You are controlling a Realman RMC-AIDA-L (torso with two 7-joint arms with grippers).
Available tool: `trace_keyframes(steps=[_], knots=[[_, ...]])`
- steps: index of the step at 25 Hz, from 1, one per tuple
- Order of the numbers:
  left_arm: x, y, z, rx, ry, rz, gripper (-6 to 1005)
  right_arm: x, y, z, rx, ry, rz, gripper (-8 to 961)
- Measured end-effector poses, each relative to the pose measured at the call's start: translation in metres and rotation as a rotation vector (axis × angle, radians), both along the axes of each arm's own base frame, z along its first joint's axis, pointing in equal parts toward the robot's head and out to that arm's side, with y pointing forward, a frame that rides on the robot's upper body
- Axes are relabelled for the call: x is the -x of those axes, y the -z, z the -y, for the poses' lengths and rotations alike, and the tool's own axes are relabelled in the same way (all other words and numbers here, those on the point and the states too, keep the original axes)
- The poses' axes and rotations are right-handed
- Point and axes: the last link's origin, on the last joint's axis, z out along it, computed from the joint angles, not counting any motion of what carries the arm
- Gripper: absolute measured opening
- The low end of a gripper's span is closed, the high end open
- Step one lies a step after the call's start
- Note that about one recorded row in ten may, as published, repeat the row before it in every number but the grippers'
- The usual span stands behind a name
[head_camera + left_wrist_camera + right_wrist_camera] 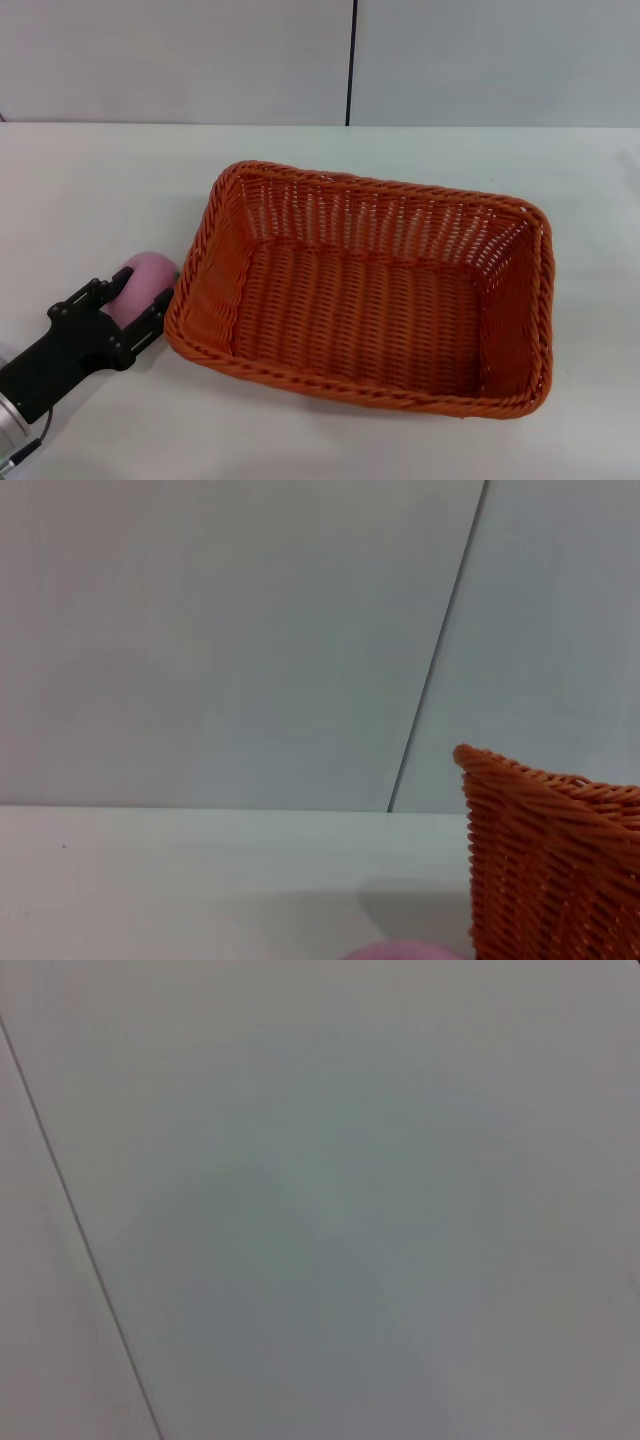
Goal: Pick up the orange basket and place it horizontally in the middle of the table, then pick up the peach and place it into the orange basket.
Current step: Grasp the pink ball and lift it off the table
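The orange basket [365, 300] lies lengthwise across the middle of the table [90, 180], open side up and empty. Its back left corner [550, 860] also shows in the left wrist view. The pink peach [143, 278] rests on the table just left of the basket's left end. My left gripper [132, 298] is low at the table, reaching in from the lower left. Its black fingers [160, 308] press on both sides of the peach. A sliver of the peach [405, 951] shows in the left wrist view. My right gripper is out of view.
A grey wall with a dark vertical seam [351, 60] runs behind the table's far edge. The basket's left rim stands right beside the held peach. White tabletop stretches left of and behind the basket.
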Motion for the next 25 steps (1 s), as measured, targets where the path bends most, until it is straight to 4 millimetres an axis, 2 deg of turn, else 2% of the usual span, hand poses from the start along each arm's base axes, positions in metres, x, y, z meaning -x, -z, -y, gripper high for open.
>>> trace_keyframes(steps=[25], knots=[[-0.009, 0.008, -0.014, 0.013, 0.008, 0.006, 574, -0.001, 0.0, 0.002, -0.003, 0.007, -0.003, 422]])
